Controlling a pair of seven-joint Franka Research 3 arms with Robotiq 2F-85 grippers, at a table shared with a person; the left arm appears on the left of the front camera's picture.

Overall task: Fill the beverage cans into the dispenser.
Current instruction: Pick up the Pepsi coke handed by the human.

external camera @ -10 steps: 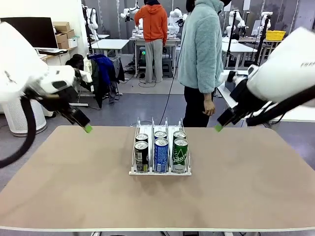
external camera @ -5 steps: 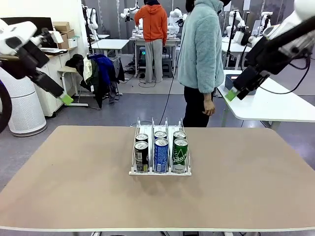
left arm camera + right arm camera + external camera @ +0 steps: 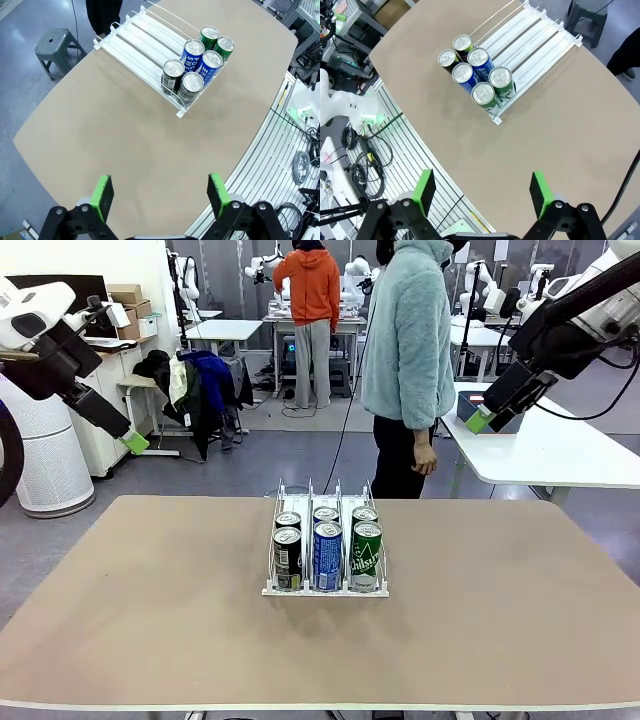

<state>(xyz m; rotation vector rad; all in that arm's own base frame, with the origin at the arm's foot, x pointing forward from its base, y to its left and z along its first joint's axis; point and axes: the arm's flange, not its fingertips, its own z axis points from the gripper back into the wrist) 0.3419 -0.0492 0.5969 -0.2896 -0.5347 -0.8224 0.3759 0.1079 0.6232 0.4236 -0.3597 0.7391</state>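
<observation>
The dispenser point(image 3: 272, 540) stands in the middle of the table with several beverage cans at its near end. The dark cans point(image 3: 287, 556) fill the left lane, the blue cans point(image 3: 328, 554) the middle lane and the green cans point(image 3: 366, 554) the right lane. My left gripper point(image 3: 135, 443) hangs high off the table's far left, open and holding nothing. High at the far right is my right gripper point(image 3: 478, 421), also open with nothing in it. From the left wrist view, the left gripper point(image 3: 160, 195) looks down on the dispenser point(image 3: 142, 37) and cans point(image 3: 198, 59). Below the right gripper point(image 3: 482, 192) lie the dispenser point(image 3: 535, 35) and cans point(image 3: 475, 71).
A person in a pale teal fleece point(image 3: 410, 340) stands just beyond the table's far edge, one hand point(image 3: 425, 456) hanging down. The tan table point(image 3: 150, 620) is bare around the rack. A white table point(image 3: 560, 455) stands behind on the right.
Both arms have lifted from just above the table's far edge up and outward to the sides. Cans and dispenser have not moved.
</observation>
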